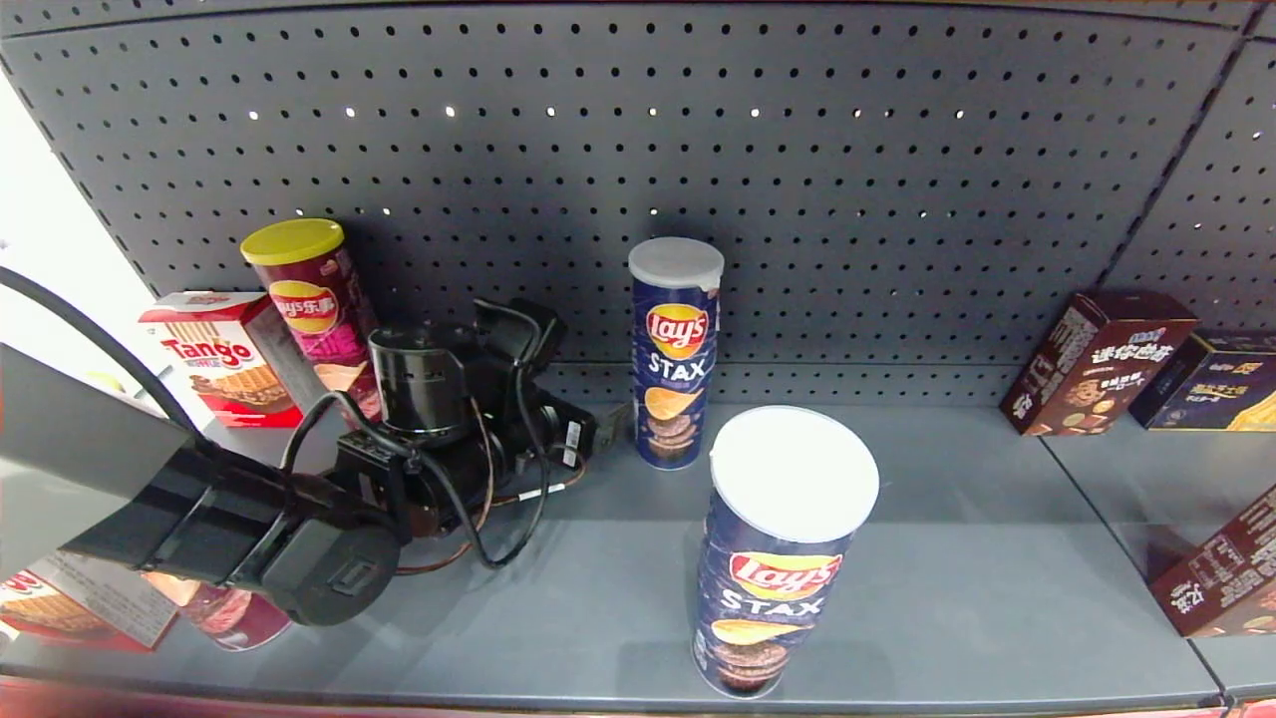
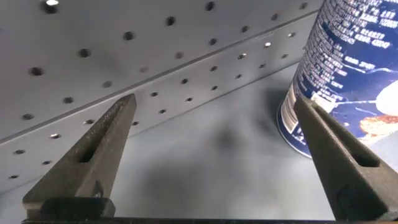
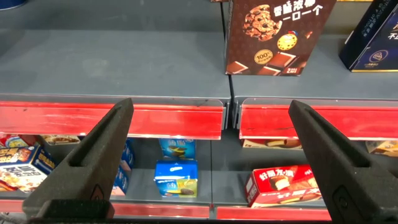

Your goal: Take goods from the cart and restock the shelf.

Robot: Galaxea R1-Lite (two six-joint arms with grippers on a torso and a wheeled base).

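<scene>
one red-and-white cardboard wafer box [image 1: 224, 359]: far left of grey metal shelf [image 1: 997, 558].
maroon cylindrical can, yellow lid [image 1: 314, 309]: just beside it.
left gripper [image 2: 214, 102]: jaws spread, empty, beside rear can.
rear blue cylindrical crisp can, white lid [image 1: 675, 354]: upright, shelf back.
front blue crisp can [image 1: 778, 558]: upright near shelf lip.
right gripper [image 3: 210, 106]: jaws released, empty.
risk: a swinging finger could clip the rear can and topple it.

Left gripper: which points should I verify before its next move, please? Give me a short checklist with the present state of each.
1. Left gripper open and empty: ok.
2. Rear blue can upright on the shelf: ok.
3. Rear blue can clear of the left gripper: cannot tell.
4. Front blue can upright, apart from the rear one: ok.
5. Right gripper open and empty: ok.
</scene>
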